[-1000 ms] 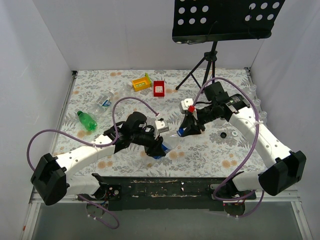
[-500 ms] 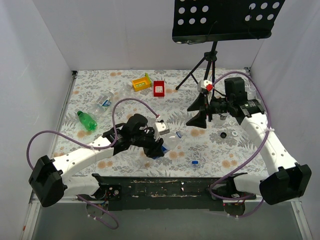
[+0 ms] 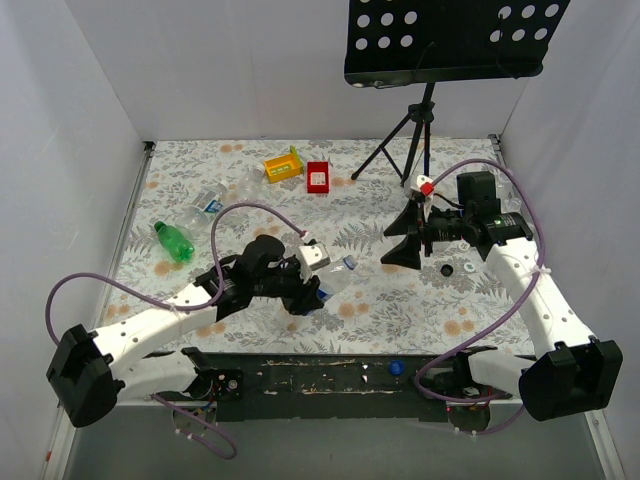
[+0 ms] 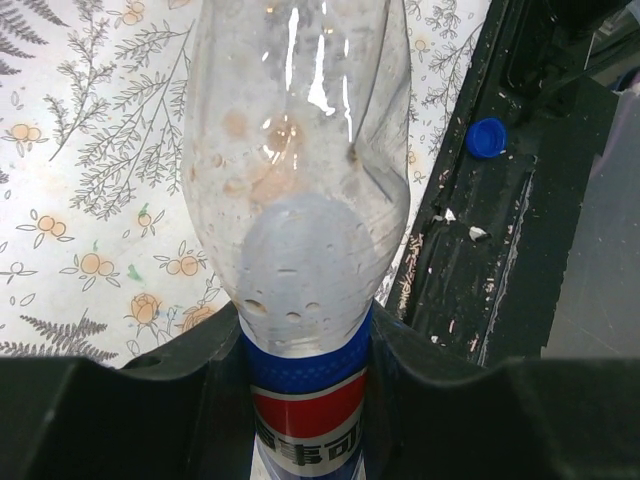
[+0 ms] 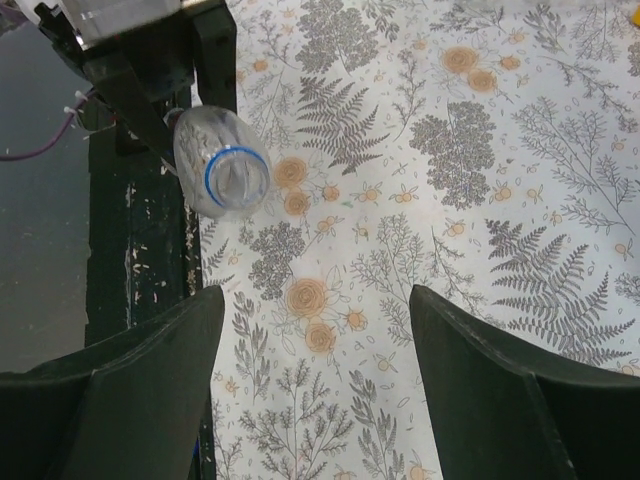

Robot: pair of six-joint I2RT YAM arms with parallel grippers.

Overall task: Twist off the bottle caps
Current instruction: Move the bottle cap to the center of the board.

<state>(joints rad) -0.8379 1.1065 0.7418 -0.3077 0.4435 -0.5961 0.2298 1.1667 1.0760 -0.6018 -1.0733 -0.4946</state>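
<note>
Bottle caps are what we are after, and one of them, the blue cap [image 3: 396,368], has just come free: a second ago the right gripper [image 5: 315,340] was pinched on the neck of the Pepsi bottle [image 3: 335,273]. Half a second ago it had pulled back toward the far right with the cap lying loose on the table [image 3: 430,310]. Now the cap sits on the black base rail [image 3: 300,375] at the near edge, between the two arm bases. The right wrist view shows that claw spread wide with nothing between its fingers, and it looks straight at the bottle's mouth, open with only the blue ring left on it. The left gripper [image 3: 312,290] is pressed onto the bottle's labelled body, holding it tilted above the table near the middle front. We judge this bottle finished and ready to be set aside. Counting loose caps, we find at least four: the blue one, plus a black cap [image 3: 446,270] and two white caps [image 3: 467,268] just beside each other under the right arm. Bottles: one Pepsi, one green bottle [image 3: 173,241] lying at the left, and at least two clear bottles [image 3: 207,204] beyond it; whether those are capped is too small to tell. Boxes: one yellow box [image 3: 282,164] and one red box [image 3: 318,176].
</note>
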